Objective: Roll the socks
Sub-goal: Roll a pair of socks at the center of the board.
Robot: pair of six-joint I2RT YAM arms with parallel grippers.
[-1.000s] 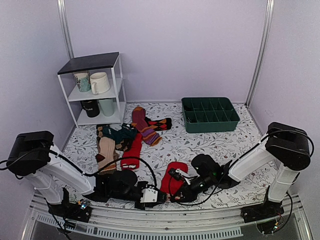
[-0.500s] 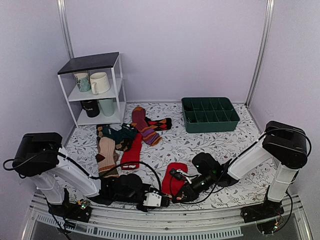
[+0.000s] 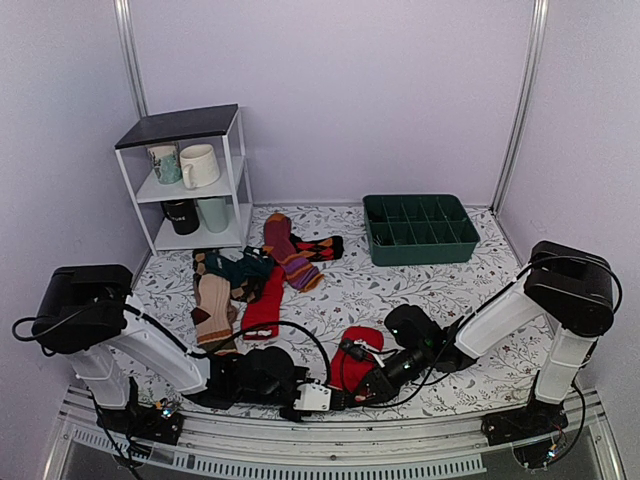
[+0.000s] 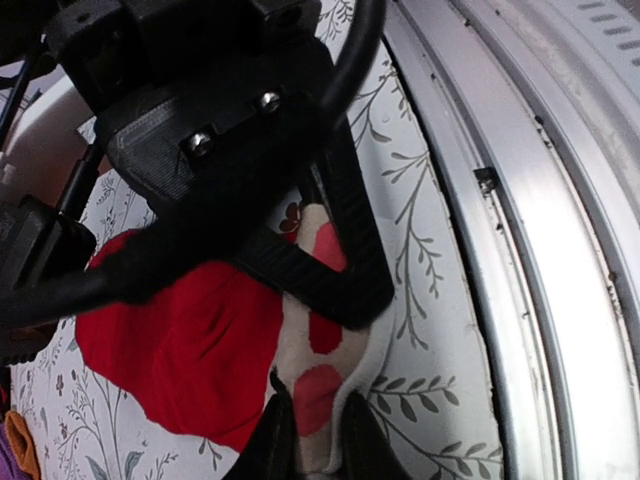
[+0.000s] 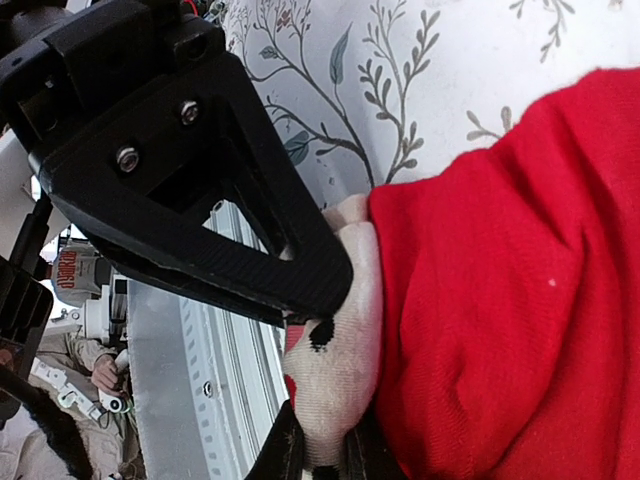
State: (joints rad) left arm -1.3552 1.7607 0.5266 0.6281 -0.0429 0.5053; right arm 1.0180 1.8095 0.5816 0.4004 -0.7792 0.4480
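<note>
1. Left gripper [image 4: 312, 445]: jaws closing on the pale cuff band [image 4: 292, 360] of the red socks [image 4: 190, 350]. Cream cloth is between the two fingertips.
2. Right gripper [image 5: 325, 458]: jaws clamped on that cuff band, from the opposite side. The cream knit bulges out of the pinch, pressed against the red body.
3. Location: the red socks lie on the floral table cover [image 3: 400, 290] at its near edge, between the two wrists, just beside the metal rail [image 4: 520, 260].
4. Progress (judgement): the red body sits as a short, humped bundle, so some gathering looks done. It is not a tight roll, and the cuff has not been turned over the bundle to lock it. That tuck looks like what is left.
5. Wrist views only: the actual pinch on the cuff. From overhead the fingertips are hidden under the wrists.
6. Overhead view only: the layout. A loose pile of other socks [image 3: 235, 285] lies well apart to the left, the green divided tray [image 3: 420, 230] is at the far right, and the mug shelf [image 3: 190, 185] is at the far left.
</note>
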